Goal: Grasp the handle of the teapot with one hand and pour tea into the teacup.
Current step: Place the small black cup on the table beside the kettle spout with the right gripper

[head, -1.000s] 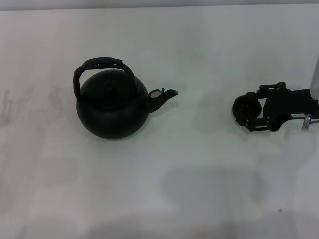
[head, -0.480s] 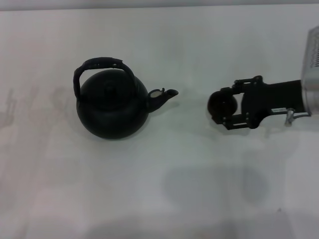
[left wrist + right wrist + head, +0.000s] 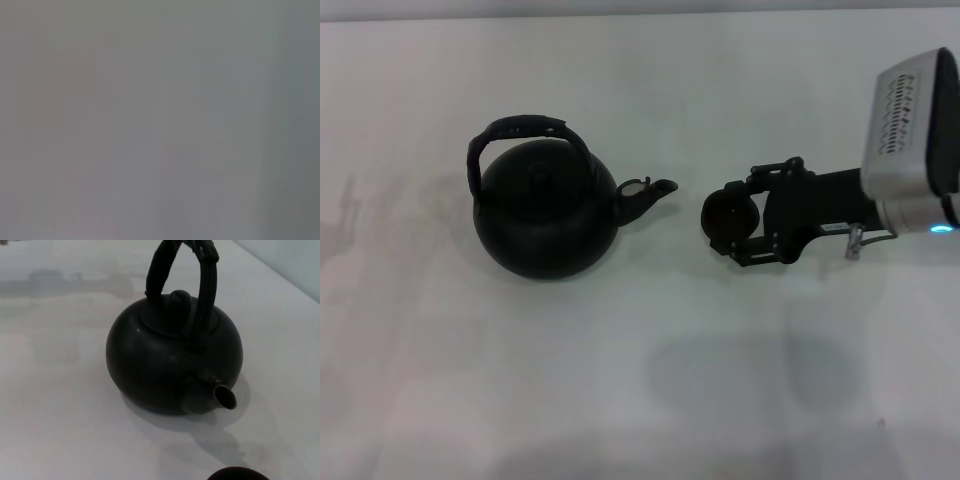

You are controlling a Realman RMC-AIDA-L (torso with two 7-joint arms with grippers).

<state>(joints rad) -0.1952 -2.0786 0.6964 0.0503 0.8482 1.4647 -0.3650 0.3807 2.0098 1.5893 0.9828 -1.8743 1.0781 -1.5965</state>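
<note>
On the white table point(image 3: 620, 380), the right tool point(image 3: 725, 222) reaches in from the robot's right side, its black linkage fingers clasped on either side of the tiny round dark handleless teacup point(image 3: 730, 215). The cup sits between the fingers at the tool's tip; whether it rests on the table or is lifted clear of it cannot be told. Behind the fingers the arm's silver-grey housing point(image 3: 910, 125) rises at the edge of the head view.

Just beyond the cup, towards the robot's left, stands the large round matte black teapot point(image 3: 545, 215), upright on the table, its short curved spout point(image 3: 650, 192) pointing at the cup with a small gap between them. In the right wrist view the pot point(image 3: 172, 360) fills the middle, spout mouth point(image 3: 225, 396) facing the camera, and the dark rim of the cup point(image 3: 237, 474) shows at the near edge.

The thick black arched handle point(image 3: 525, 135) with a rough wrapped texture stands upright over the flat lid point(image 3: 175, 312), untouched.

The left tool is not seen; the left wrist view shows only plain grey.
</note>
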